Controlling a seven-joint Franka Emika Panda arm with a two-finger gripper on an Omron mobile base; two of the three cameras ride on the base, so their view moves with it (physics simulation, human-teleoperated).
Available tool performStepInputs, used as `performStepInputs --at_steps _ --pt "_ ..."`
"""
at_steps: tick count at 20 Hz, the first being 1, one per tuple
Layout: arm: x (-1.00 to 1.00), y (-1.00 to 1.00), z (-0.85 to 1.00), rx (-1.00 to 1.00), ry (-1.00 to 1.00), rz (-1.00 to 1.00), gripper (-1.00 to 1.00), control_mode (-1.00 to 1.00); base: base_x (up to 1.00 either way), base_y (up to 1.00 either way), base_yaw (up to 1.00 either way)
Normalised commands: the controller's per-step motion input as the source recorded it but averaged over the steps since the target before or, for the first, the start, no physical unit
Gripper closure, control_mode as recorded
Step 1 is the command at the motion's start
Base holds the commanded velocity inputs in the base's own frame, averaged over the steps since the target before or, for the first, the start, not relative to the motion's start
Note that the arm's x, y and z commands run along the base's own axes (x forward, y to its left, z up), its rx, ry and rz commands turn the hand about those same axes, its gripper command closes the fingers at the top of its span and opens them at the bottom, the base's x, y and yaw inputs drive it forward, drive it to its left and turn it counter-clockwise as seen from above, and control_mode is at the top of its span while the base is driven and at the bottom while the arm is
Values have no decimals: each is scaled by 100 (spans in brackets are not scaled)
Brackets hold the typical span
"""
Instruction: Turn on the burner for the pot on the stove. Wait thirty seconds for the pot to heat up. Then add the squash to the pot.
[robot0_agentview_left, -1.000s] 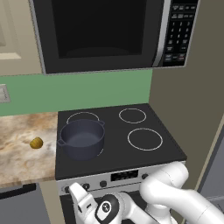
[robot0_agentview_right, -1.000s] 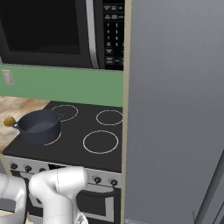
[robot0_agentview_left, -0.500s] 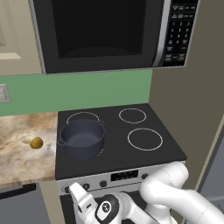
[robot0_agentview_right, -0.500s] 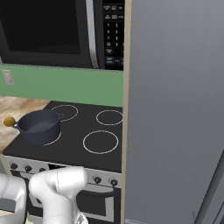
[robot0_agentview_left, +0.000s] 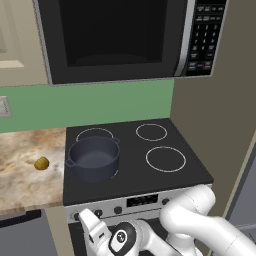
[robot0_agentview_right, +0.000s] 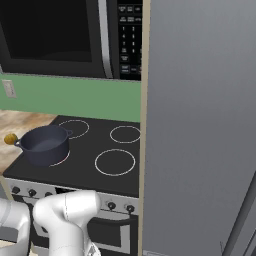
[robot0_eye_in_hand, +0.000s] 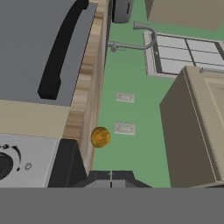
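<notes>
The dark blue-grey pot (robot0_agentview_left: 93, 159) stands lidless on the front left of the black glass stove (robot0_agentview_left: 150, 182), also seen as pot (robot0_agentview_right: 45, 144). It covers most of its burner (robot0_agentview_right: 63, 158), of which a thin arc shows at the pot's base. The yellow-olive squash (robot0_agentview_left: 41, 163) lies on the marble counter left of the pot; the hand view has the squash (robot0_eye_in_hand: 100, 137) just past the counter edge. My gripper (robot0_agentview_left: 86, 218) hangs low before the stove's silver front panel, near its leftmost knob. Its fingertips (robot0_eye_in_hand: 111, 176) are shut together with nothing between them.
A black microwave (robot0_agentview_left: 115, 40) hangs above the stove. A tall grey panel (robot0_agentview_right: 200, 125) walls off the right side. White rings (robot0_agentview_left: 165, 159) mark the free burners. A knob (robot0_eye_in_hand: 4, 164) sits left of the fingertips, and a faucet (robot0_eye_in_hand: 135, 41) shows beyond the counter (robot0_agentview_left: 20, 175).
</notes>
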Motion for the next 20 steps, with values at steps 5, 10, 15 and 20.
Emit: performStepInputs --at_steps 5,10,15,20 --pt "0 0 0 0 0 0 100 -100 0 0 0" --pt "0 0 0 0 0 0 100 -100 0 0 0" --pt "0 0 0 0 0 0 100 -100 0 0 0" --pt "0 0 0 0 0 0 100 -100 0 0 0"
